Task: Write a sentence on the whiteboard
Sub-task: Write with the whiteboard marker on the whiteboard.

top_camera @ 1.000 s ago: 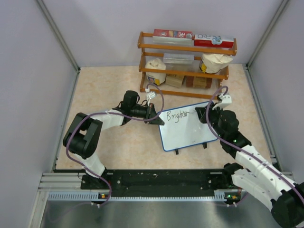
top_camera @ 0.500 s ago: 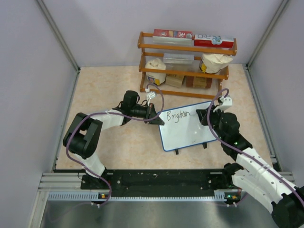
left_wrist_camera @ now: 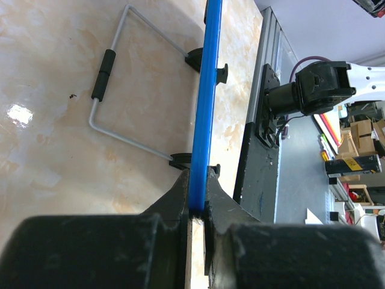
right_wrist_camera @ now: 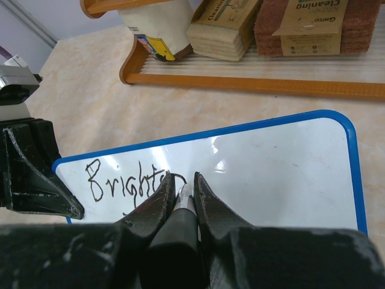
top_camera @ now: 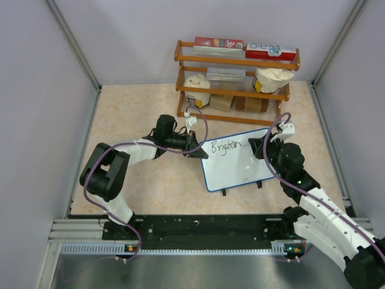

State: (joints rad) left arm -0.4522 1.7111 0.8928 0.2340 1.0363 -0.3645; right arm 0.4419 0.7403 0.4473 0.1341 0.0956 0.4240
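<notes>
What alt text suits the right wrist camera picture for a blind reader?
The right gripper, shut on a marker, holds its tip against a blue-rimmed whiteboard at the end of a handwritten word starting "Bright". The left gripper clamps the board's left edge; a wooden rack stands behind.

In the right wrist view the right gripper point(right_wrist_camera: 182, 188) covers the end of the sentence point(right_wrist_camera: 120, 180), which reads only as far as "Bright", and hides the near edge of the whiteboard point(right_wrist_camera: 283, 174). The tip of the marker point(right_wrist_camera: 184, 201) shows between the fingertips. The left wrist view shows the whiteboard edge-on (its face unseen) and cuts it off at the top.
</notes>
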